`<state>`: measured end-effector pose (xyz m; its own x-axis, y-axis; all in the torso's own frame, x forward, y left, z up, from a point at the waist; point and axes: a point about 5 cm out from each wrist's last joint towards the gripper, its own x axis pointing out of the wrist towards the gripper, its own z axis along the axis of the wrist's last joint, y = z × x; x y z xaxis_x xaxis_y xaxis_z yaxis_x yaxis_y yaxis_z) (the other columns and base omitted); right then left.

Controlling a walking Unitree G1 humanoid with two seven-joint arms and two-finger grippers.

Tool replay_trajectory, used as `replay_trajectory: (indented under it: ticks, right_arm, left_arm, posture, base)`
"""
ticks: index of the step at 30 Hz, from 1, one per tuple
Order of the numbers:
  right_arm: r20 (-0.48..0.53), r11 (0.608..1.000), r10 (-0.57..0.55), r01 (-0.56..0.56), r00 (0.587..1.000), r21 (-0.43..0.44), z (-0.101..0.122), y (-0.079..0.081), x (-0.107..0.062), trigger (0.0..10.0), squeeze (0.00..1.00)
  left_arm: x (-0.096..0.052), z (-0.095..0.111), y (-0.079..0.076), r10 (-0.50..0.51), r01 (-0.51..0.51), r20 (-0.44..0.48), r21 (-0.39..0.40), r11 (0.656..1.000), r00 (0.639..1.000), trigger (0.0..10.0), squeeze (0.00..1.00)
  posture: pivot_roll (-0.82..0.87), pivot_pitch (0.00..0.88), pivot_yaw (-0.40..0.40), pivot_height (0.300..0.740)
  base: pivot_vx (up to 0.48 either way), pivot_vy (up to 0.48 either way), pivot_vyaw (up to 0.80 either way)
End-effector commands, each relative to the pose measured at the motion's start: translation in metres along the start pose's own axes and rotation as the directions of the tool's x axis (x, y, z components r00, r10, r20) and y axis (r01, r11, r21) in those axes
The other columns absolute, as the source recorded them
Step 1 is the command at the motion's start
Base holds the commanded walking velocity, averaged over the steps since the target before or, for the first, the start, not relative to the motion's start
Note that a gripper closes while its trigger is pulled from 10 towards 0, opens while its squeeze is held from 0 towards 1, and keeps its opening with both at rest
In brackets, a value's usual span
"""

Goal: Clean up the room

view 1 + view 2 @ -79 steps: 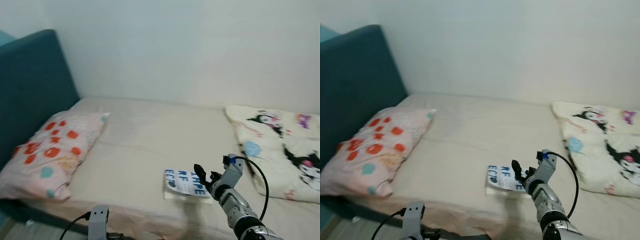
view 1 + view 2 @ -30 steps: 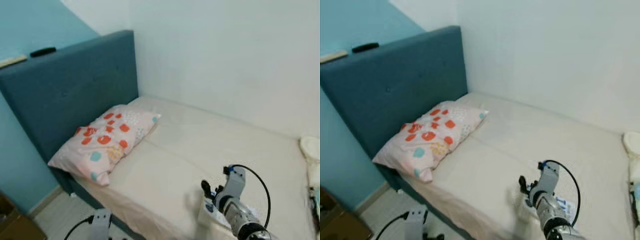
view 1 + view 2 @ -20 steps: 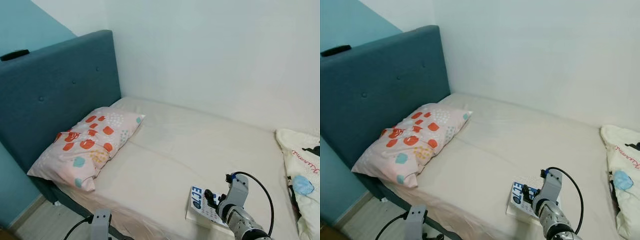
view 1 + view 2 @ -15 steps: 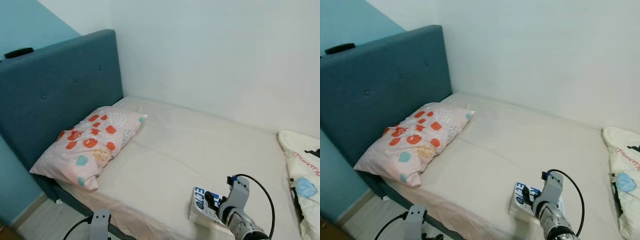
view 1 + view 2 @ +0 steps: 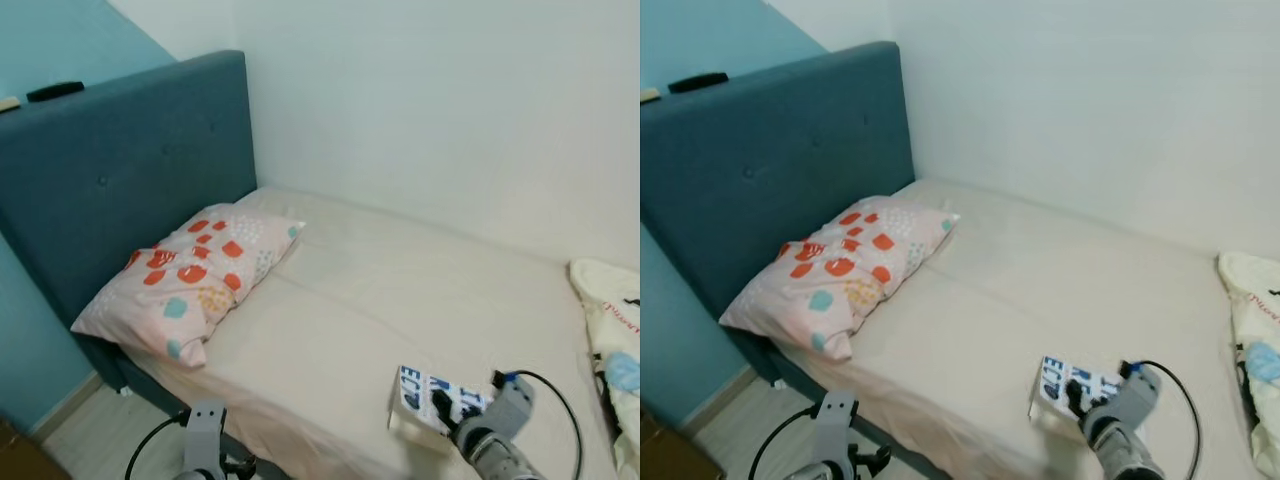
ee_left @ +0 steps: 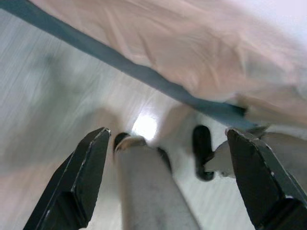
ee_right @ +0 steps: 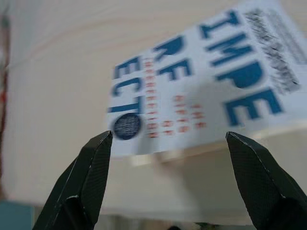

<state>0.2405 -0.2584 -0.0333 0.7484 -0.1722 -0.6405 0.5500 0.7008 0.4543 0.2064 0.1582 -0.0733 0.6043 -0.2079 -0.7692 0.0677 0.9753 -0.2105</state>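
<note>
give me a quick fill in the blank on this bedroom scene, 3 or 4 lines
1. The white book with blue lettering lies on the beige ____.
2. The pink pillow with red patches rests against the ____ padded headboard.
3. The right gripper faces the book with its fingers ____.
4. The left gripper hangs low over the pale ____.

Missing words: mattress; teal; open; floor

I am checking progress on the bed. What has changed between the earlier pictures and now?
The right end effector has moved lower, fingers open in front of the white paperback book with blue lettering. The book and the spotted pink pillow stayed put; the left end effector shifted a little and the camera swung.
</note>
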Motion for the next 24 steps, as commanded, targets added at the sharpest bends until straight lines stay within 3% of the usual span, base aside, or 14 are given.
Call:
replay_trajectory:
  ticks: [1,11,16,24]
  right_arm:
    - [0.007,0.999,-0.025,0.025,1.000,0.044,-0.001,-0.006,-0.001,10.0,0.00]
    - [0.097,0.974,-0.039,0.017,0.995,0.225,0.018,-0.006,0.000,10.0,0.00]
    - [0.114,0.967,-0.053,0.022,0.992,0.252,0.021,-0.007,-0.001,10.0,0.00]
    - [0.213,0.931,-0.042,-0.040,0.976,0.364,0.031,-0.019,-0.005,10.0,0.00]
  left_arm:
    - [-0.003,-0.008,0.005,0.010,-0.009,-0.027,0.023,1.000,1.000,10.0,0.00]
    - [-0.008,-0.022,0.014,0.016,-0.012,-0.068,0.059,0.998,0.998,10.0,0.00]
    - [-0.010,-0.026,0.017,0.015,-0.009,-0.078,0.078,0.997,0.997,10.0,0.00]
    - [-0.019,-0.037,0.031,0.015,-0.004,-0.097,0.113,0.994,0.995,10.0,0.00]
  posture:
    - [0.05,0.007,-0.024,0.618]
    - [0.07,0.030,-0.008,0.608]
    - [0.08,0.042,0.001,0.608]
    - [0.13,0.125,0.048,0.608]
  base:
    - [0.000,0.000,0.00]
    - [0.000,0.000,0.00]
    - [0.000,0.000,0.00]
    - [0.000,0.000,0.00]
